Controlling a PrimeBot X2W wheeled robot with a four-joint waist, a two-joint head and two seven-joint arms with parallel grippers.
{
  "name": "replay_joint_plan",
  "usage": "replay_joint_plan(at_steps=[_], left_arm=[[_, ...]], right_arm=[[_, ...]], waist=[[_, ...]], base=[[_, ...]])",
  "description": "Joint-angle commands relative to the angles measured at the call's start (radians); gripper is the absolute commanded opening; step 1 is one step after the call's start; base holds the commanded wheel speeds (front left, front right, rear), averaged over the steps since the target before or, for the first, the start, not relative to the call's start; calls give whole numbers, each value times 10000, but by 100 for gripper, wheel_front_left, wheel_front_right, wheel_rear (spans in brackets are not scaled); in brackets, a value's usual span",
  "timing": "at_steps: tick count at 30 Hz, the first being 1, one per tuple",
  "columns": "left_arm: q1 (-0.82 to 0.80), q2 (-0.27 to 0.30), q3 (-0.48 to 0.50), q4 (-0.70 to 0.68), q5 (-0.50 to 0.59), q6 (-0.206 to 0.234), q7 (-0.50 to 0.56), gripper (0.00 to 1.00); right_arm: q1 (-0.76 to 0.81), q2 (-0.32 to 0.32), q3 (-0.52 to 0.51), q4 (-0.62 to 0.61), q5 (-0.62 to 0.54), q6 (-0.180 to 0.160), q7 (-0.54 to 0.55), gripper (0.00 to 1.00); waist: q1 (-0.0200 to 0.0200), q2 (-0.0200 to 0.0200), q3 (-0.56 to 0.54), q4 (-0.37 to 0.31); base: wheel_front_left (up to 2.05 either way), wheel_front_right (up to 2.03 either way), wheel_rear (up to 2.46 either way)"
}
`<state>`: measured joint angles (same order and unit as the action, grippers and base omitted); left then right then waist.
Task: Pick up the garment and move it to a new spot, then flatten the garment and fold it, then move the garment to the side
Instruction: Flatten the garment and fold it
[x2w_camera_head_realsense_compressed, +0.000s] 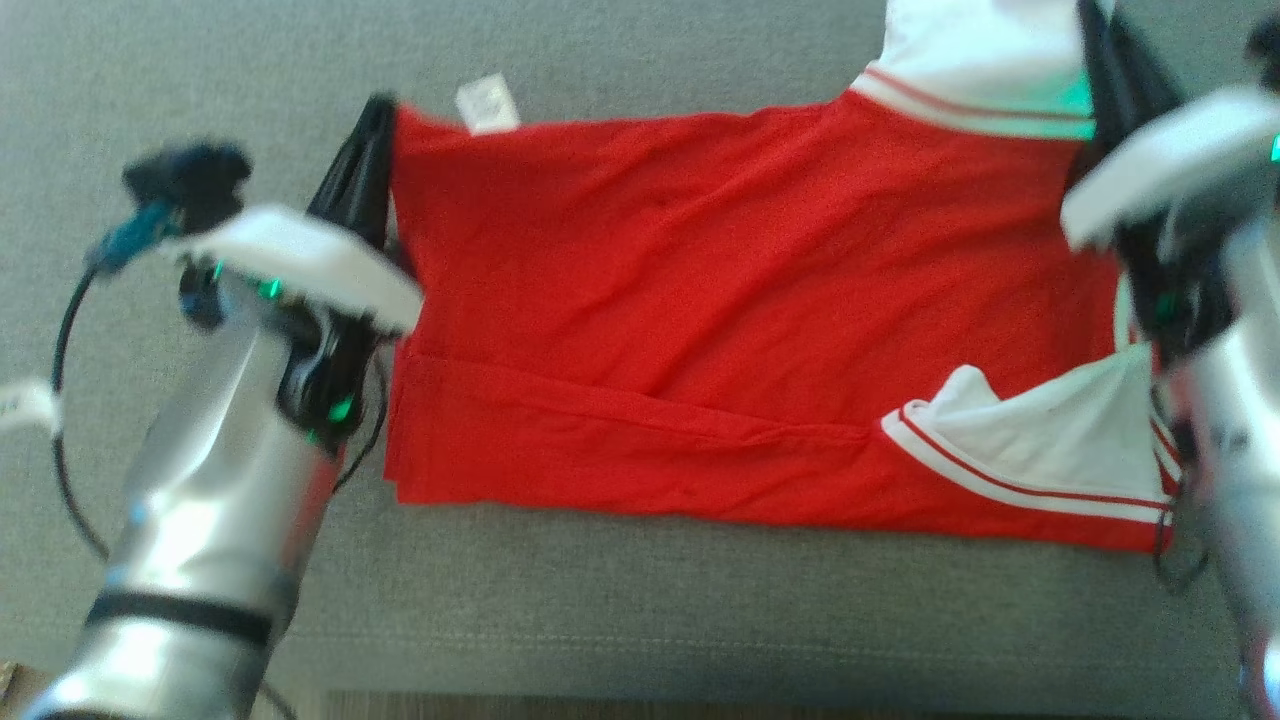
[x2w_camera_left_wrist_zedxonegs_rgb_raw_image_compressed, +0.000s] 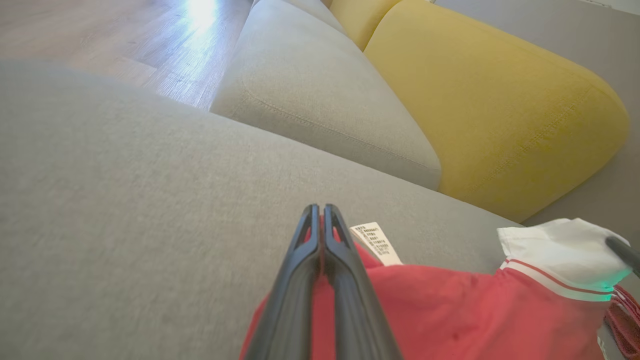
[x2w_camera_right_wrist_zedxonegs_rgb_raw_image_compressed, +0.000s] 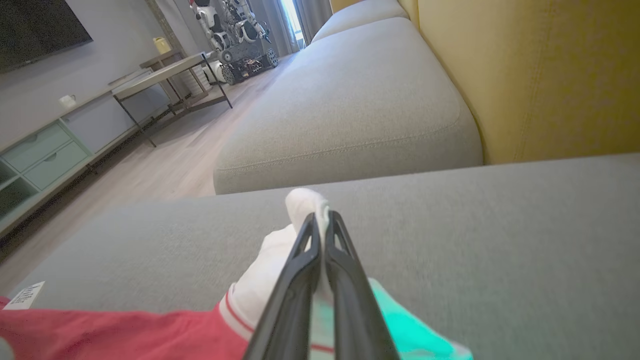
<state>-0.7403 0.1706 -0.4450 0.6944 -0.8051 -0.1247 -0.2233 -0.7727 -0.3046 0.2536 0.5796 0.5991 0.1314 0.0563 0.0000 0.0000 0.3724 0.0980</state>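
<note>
I see the left gripper (x2w_camera_left_wrist_zedxonegs_rgb_raw_image_compressed: 320, 212) clamped on the shirt's (x2w_camera_head_realsense_compressed: 720, 280) red hem corner and the right gripper (x2w_camera_right_wrist_zedxonegs_rgb_raw_image_compressed: 320, 220) clamped on its sleeve (x2w_camera_right_wrist_zedxonegs_rgb_raw_image_compressed: 300, 200). The shirt lies stretched between them on the cushion (x2w_camera_head_realsense_compressed: 600, 620). I judge this the folding step. Next, both must open and release this edge.

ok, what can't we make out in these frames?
- Head view: upper sleeve of the shirt cut off by the top edge.
- Head view: shirt's right edge hidden behind the right arm.
- Label: print too small in the left wrist view, blurred in the head view.
- Wrist views: fingers of the left gripper and right gripper cover how much cloth each pinches.
</note>
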Motion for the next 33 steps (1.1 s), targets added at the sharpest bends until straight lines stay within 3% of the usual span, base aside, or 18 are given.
replay_joint_plan(at_steps=[1,10,16,17,18,19,20,21,22,27,33], left_arm=[[196,542,414,-527,-118,-38,-111,0],[2949,1227,1132,-2991,-926,808,69,0],[4263,1442,1292,-3977,-1347,1316,524,0],[4398,1469,1283,-4024,-1373,1369,587,0],[4503,1499,1252,-4053,-1368,1402,637,0],[4574,1519,1216,-4072,-1353,1404,658,0],[4637,1514,1151,-4055,-1376,1361,734,7],[4669,1537,1110,-4007,-1320,1395,740,45],[4674,1581,1076,-3951,-1178,1477,663,100],[4737,1644,949,-3792,-605,1805,249,100],[4946,1636,1210,-4246,826,2483,-347,100]], right_arm=[[620,-118,10,-693,182,-7,-119,0],[4484,270,-878,-3843,1110,-7,-137,0],[6237,961,-1403,-4983,1069,-7,-130,0],[6449,1091,-1468,-5079,1088,-7,-105,6],[6641,1152,-1499,-5123,1006,-7,-46,40],[6819,1245,-1535,-5137,987,-7,28,92],[6977,1355,-1576,-5147,1000,-7,83,100],[7125,1404,-1586,-5166,921,-7,108,100],[7263,1446,-1599,-5182,810,-7,106,100],[7709,1649,-1565,-5486,465,-7,-148,100],[7848,1840,-1971,-6342,-822,-7,-1048,100]], waist=[[0,0,-217,-182],[0,0,-657,-664],[0,0,-693,-815],[0,0,-694,-833],[0,0,-696,-849],[0,0,-698,-860],[0,0,-713,-864],[0,0,-729,-862],[0,0,-742,-867],[0,0,-885,-910],[0,0,-1217,-1038]], base=[[0,0,0],[0,0,0],[0,0,0],[0,0,0],[0,0,0],[0,0,0],[0,0,0],[0,0,0],[0,0,0],[0,0,0],[0,0,0]])
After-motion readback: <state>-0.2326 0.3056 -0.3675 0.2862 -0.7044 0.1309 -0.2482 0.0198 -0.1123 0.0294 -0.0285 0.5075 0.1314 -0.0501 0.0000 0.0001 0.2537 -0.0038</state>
